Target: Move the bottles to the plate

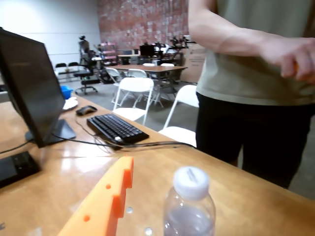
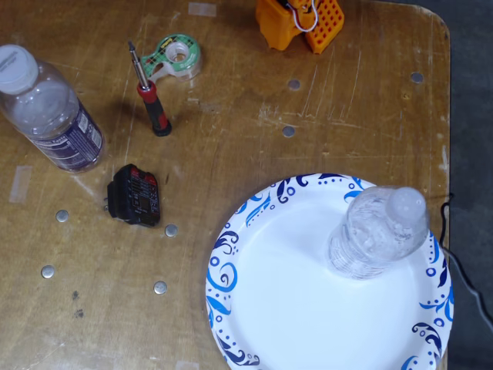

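plate (image 2: pixel 266 297): wide white paper disc with blue swirls on the rim, lying flat on the table (image 2: pixel 231 154) at the lower right of the fixed view; looks thin and light, so a bottle dragged across it would likely shift it; needs no grasp
large bottle (image 2: pixel 52 116): clear, white cap, dark label; stands at the upper left of the fixed view, well apart from the plate, not yet moved; by the look of it the heavier of the two; the plastic wall is smooth and will give under a squeeze, so the labelled middle seems the best hold, across the width, below the cap shoulder
small bottle (image 2: pixel 377 231): clear, unlabelled, white cap; stands upright on the right part of the plate; probably light, ribbed and easy to tip, best left alone; the bottle close under the wrist camera (image 1: pixel 189 209) may be this one, I cannot tell
gripper (image 1: pixel 115 196): only one orange finger shows in the wrist view, left of that bottle and apart from it; the other finger is out of frame, but the gripper stands wide open; nothing seen in its hold
arm base (image 2: pixel 299 21): orange, at the top edge of the fixed view
clutter: screwdriver (image 2: pixel 148 91) and tape roll (image 2: pixel 177 55) lie off to the side, small black device (image 2: pixel 134 194) between large bottle and plate, worth clearing on the carry
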Robot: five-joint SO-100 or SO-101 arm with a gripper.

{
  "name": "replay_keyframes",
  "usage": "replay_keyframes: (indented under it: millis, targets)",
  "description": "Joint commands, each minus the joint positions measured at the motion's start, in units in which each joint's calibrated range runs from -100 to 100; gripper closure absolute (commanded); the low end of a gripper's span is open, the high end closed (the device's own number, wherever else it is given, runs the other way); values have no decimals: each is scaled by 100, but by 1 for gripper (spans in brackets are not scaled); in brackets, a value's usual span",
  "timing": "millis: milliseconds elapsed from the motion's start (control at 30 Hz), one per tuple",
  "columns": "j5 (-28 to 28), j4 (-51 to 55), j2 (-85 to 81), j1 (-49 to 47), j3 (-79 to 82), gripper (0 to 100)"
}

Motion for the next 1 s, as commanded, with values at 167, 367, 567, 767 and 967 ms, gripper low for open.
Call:
replay_keyframes:
  millis: [167,367,567,767,967]
  targets:
    - [53,-87,31,238,396,53]
    - [32,-766,174,281,982,70]
    - [16,-1340,621,540,1009,72]
    - [11,-1453,1583,486,378,72]
    - [11,-1453,2510,453,-297,72]
